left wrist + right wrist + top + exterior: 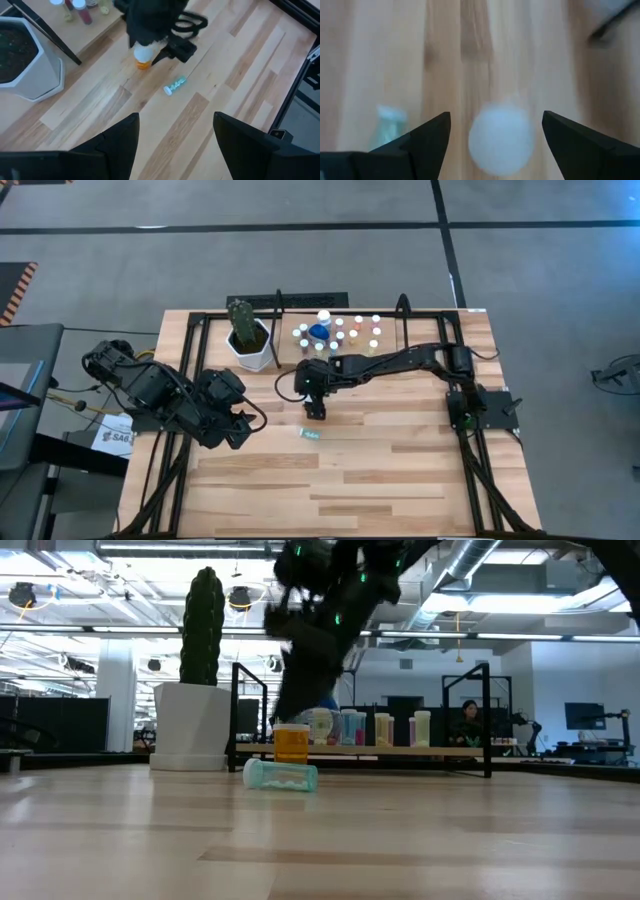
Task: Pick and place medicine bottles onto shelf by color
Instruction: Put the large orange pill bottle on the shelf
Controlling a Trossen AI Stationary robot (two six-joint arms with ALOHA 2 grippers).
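High view: right gripper (316, 411), mid-frame, wide open, empty, straddles white-capped amber bottle (143, 56); next, close and lift to black-railed wooden shelf (385, 352)

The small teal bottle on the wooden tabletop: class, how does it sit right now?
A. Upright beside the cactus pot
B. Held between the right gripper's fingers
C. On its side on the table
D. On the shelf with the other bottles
C: the small teal bottle lies on its side on the wooden tabletop, in front of the upright amber bottle, with no gripper touching it.
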